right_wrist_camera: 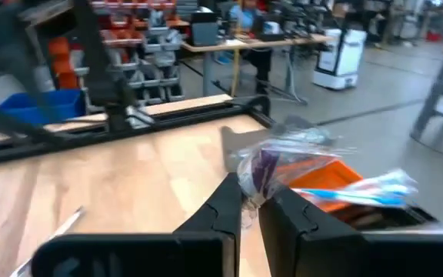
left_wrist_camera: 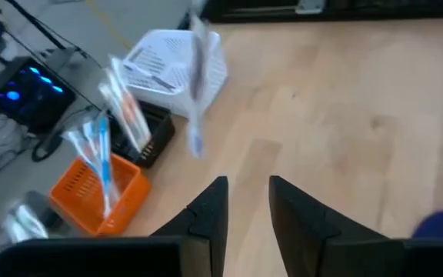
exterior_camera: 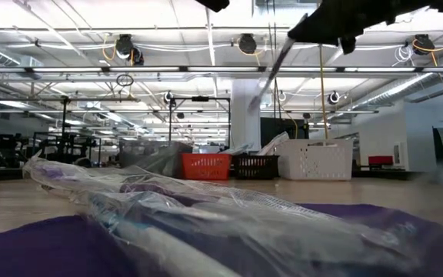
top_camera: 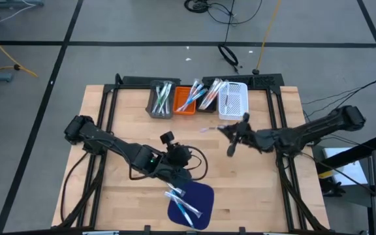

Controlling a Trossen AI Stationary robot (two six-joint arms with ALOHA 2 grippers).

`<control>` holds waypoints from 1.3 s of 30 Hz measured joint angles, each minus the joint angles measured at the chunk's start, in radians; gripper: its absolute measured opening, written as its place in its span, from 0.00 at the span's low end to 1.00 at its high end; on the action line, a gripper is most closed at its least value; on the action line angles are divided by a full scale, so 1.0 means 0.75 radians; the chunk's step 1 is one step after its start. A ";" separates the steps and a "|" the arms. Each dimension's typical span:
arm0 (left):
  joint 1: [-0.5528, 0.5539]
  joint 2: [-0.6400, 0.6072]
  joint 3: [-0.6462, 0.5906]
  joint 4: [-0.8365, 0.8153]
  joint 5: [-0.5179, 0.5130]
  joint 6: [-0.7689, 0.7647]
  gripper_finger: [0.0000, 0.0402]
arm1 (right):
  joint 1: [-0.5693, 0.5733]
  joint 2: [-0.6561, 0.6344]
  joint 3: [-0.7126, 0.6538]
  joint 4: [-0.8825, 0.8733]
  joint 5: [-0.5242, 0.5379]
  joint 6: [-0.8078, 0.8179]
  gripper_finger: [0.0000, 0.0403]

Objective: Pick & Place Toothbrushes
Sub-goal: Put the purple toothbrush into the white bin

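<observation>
Left gripper parted, nothing held, above bare table; wrapped toothbrushes left on mat could be snagged on descent. Right gripper clenched on one wrapped toothbrush near white bin; thin wrapper grip may slip, bin missed.

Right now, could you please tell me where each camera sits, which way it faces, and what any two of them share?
High view: overhead, looking straight down on the table, both arms, four bins and the blue mat.
Low view: at tabletop height, looking level across wrapped toothbrushes toward the bins; an arm overhead.
Left wrist view: looks past the left claw, fingers apart, at the orange bin.
Right wrist view: looks past the right claw, shut on a wrapped toothbrush.
Shared: all four show the orange bin.
</observation>
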 joint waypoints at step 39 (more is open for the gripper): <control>0.068 -0.001 0.000 -0.080 0.076 0.022 0.24 | -1.340 -0.063 0.196 -1.003 -0.812 0.167 0.05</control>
